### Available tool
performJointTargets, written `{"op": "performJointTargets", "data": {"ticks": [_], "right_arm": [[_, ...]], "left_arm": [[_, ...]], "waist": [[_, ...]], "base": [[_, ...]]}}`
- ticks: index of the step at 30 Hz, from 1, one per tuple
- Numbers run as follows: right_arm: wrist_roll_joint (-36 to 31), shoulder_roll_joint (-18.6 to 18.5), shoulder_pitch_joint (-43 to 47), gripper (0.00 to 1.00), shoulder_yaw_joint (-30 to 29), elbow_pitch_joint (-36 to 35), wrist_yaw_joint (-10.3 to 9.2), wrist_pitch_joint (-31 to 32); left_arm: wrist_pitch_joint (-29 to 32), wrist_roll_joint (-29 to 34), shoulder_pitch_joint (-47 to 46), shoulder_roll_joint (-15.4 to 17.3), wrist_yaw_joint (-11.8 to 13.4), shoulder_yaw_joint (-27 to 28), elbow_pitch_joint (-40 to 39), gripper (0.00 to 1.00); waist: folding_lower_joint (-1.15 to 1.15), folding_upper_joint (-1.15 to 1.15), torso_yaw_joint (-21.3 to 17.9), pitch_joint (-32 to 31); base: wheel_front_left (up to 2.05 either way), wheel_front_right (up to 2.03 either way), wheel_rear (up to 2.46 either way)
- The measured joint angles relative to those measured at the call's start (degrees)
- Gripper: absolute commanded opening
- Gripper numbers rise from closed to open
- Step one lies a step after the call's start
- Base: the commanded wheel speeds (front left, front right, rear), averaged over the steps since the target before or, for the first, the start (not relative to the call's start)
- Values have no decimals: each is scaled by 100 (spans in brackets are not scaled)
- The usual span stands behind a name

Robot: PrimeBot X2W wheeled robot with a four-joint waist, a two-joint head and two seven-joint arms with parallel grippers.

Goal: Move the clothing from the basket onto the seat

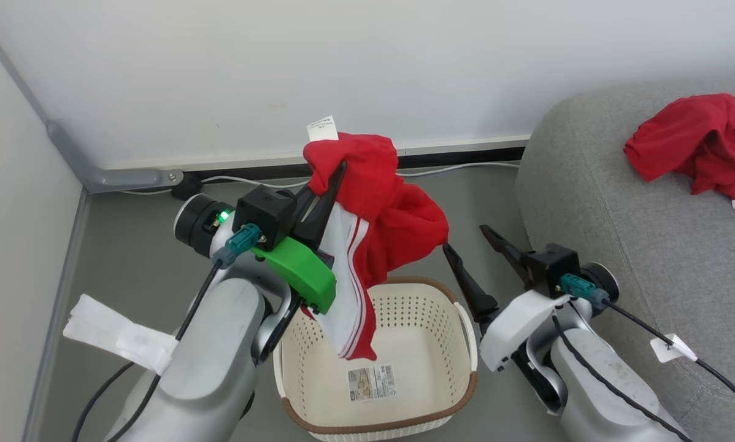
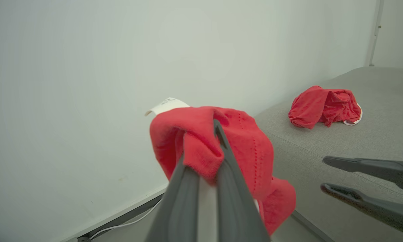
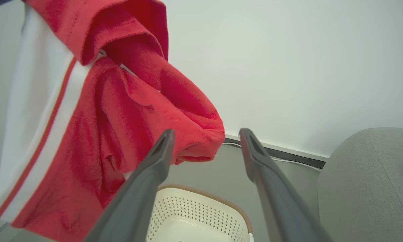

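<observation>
My left gripper [image 1: 337, 169] is shut on a red garment with white striped panels [image 1: 380, 209], which hangs from it above the cream perforated basket [image 1: 429, 319]. The left wrist view has the red cloth [image 2: 242, 141] bunched over the closed fingers [image 2: 228, 161]. Only a barcode label lies on the basket's floor. Another red garment [image 1: 705, 141] lies crumpled on the grey seat [image 1: 619, 202], seen again in the left wrist view [image 2: 322, 106]. My right gripper [image 1: 465, 239] stands open and empty, just right of the hanging cloth [image 3: 120, 111]; its fingers [image 3: 154, 161] frame the basket [image 3: 194, 215].
A white wall and dark skirting with a cable [image 1: 453, 167] run behind the basket. A grey metal bracket [image 1: 128, 178] sits in the left corner. The seat's rounded edge [image 1: 539, 202] is close beside my right arm. The floor is grey.
</observation>
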Motion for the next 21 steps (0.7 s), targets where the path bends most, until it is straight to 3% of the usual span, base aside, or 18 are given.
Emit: {"op": "performJointTargets", "data": {"ticks": [21], "right_arm": [[70,-18,-925,100,1377,722,89,524]], "left_arm": [[303,-353,134,-1,-7,-546,-879,0]], "waist": [[0,0,366,-19]], "base": [[0,0,0]]}}
